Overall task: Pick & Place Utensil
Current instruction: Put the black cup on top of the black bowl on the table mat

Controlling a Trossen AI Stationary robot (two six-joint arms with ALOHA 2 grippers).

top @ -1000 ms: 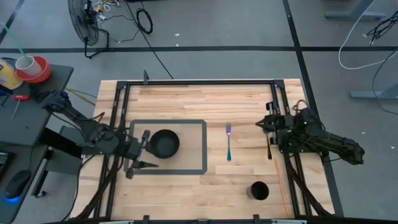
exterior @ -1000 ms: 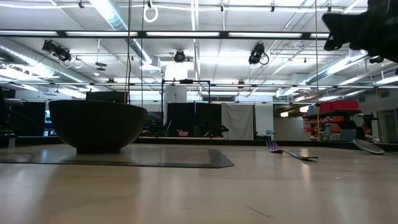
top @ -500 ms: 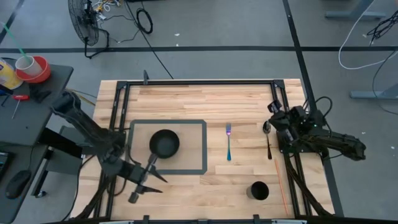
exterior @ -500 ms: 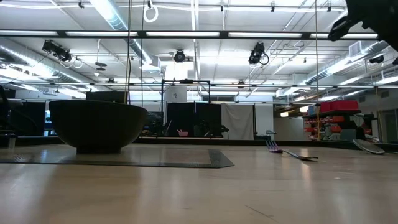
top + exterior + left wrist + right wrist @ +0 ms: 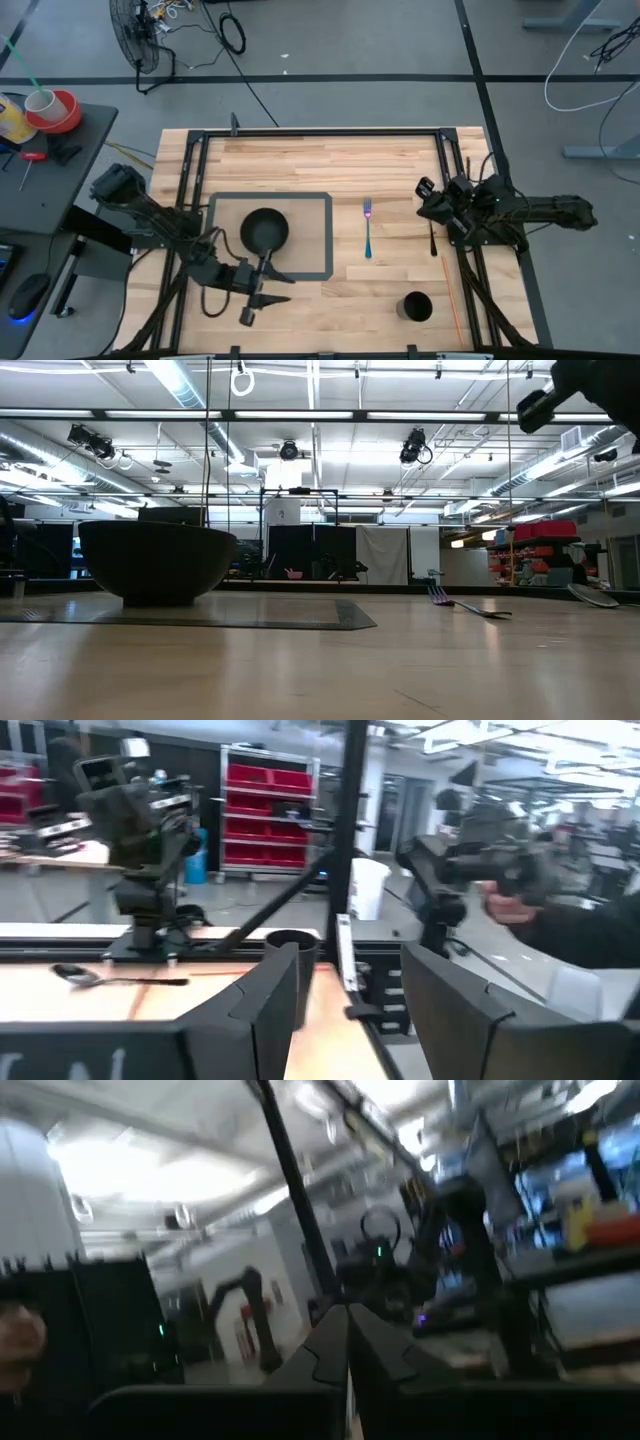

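Plainly unheld: fork (image 5: 368, 229), flat on the bare wood of the table (image 5: 330, 150), about mid-table, just right of the grey mat (image 5: 325, 235), tines toward the far edge. Touched by neither gripper. In the low view, seen lying low on the tabletop (image 5: 455, 604), well right of the bowl (image 5: 155, 563).

Inside the mat outline, left of centre: black bowl (image 5: 263, 231). Near the front edge, right of the fork's handle end: dark cup (image 5: 416, 306), upright. Farther right, parallel to the fork and close by the table's right rail: spoon (image 5: 433, 240), partly under the right arm from above; at the low view's right margin, only its head in sight (image 5: 595, 595).

Left gripper (image 5: 265, 300) over the front edge of the mat, just in front of the bowl, pointing toward the table's right side. Fingers clearly apart, with nothing between them; through the gap in its wrist view (image 5: 350, 990), table edge and frame. Beyond, in the same view, the cup (image 5: 290, 942), the spoon (image 5: 85, 975) and the right arm's base.

Right gripper (image 5: 425, 197) near the table's right side, above the spoon's head end, aimed left toward the fork yet well apart from it. Up off the table, hanging at the top right corner of the low view (image 5: 530, 405). Fingers pressed together to a single point in its wrist view (image 5: 347, 1330), clamped on nothing. Ahead of them only blurred room.
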